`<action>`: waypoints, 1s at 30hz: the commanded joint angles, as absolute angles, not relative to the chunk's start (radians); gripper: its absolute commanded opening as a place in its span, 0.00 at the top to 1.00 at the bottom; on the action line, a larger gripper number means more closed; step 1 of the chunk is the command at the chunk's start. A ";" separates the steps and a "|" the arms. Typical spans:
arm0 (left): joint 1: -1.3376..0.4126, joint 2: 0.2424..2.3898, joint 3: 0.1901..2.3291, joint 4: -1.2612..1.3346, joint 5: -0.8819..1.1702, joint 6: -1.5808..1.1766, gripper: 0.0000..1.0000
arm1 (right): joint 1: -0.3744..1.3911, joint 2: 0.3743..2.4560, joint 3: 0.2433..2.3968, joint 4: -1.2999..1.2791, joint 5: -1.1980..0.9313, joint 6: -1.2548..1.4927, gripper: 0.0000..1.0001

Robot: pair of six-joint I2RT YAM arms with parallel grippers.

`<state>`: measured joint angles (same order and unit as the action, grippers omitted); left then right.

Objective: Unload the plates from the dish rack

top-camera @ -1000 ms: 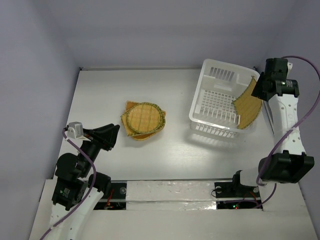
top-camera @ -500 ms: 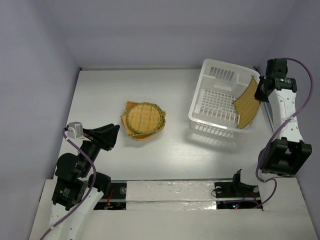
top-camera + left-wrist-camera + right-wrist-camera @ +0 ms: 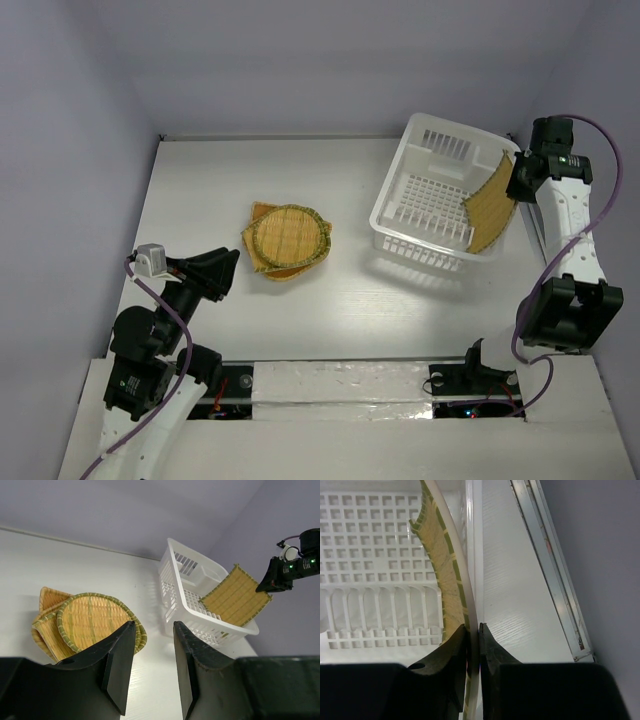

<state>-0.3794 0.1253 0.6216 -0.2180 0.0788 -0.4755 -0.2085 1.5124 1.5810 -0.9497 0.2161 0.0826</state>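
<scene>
The white dish rack (image 3: 398,222) stands at the right of the table, tilted. One square woven plate (image 3: 490,205) leans against its right wall. My right gripper (image 3: 515,180) is shut on that plate's upper edge. In the right wrist view the fingers (image 3: 474,627) pinch the plate (image 3: 445,565) by its white edge (image 3: 470,555). Several plates (image 3: 287,240) lie stacked at the table's middle, a round one on top. My left gripper (image 3: 230,265) is open and empty, near the stack's left front; it (image 3: 154,627) looks over the stack (image 3: 87,622) toward the rack (image 3: 172,575).
The table's right edge and a metal rail (image 3: 555,565) run close beside the rack. Purple walls close in the back and both sides. The rack's lattice bottom (image 3: 370,555) holds no other plate.
The rack has slid left and tipped, moving with the right gripper and the plate. The left arm and the stack have not moved.
</scene>
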 commanded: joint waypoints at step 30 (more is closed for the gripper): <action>-0.368 0.150 0.629 -0.167 0.115 -0.468 0.66 | -0.085 1.204 1.823 -0.666 -0.221 0.494 1.00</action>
